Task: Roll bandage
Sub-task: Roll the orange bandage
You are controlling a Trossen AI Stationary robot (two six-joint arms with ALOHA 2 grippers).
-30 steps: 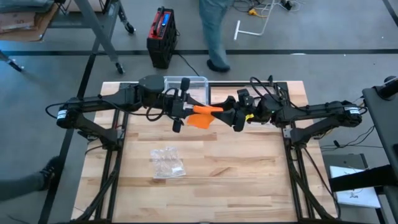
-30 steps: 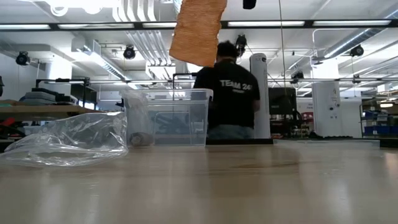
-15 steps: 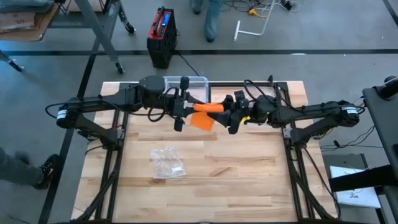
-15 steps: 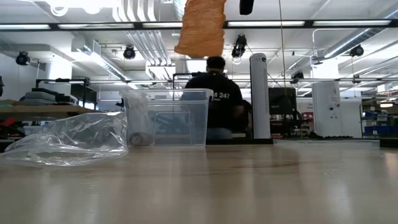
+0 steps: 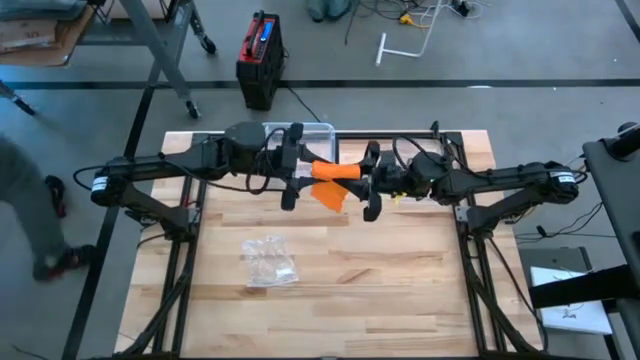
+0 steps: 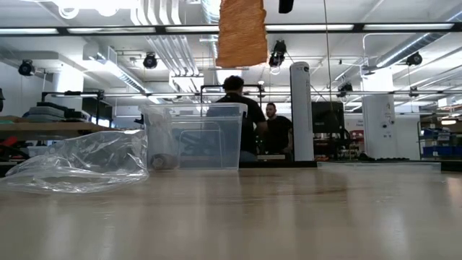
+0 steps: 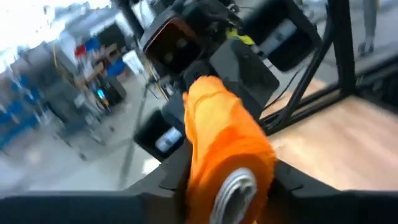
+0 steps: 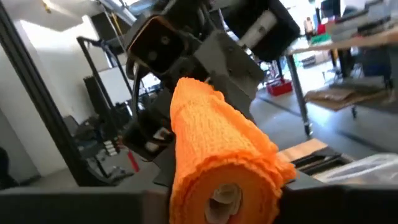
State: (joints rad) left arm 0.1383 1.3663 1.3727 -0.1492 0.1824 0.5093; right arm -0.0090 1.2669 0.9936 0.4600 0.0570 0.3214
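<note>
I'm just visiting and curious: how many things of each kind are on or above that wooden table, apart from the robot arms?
Orange bandage roll, held in the air between the two grippers: 1
Clear plastic bin, at the table's far edge: 1
Crumpled clear plastic bag, lying on the table: 1
Flat clear plastic lid, at the table's far side: 1
Total: 4

A wooden table (image 5: 400, 270) on a dark frame carries three things. A crumpled clear plastic bag (image 5: 268, 261) lies on the left half, towards the near side. A clear plastic bin (image 6: 193, 135) stands at the far edge, left of centre, and a flat clear lid lies to the right of it. In the low view the bag sits left of the bin.
</note>
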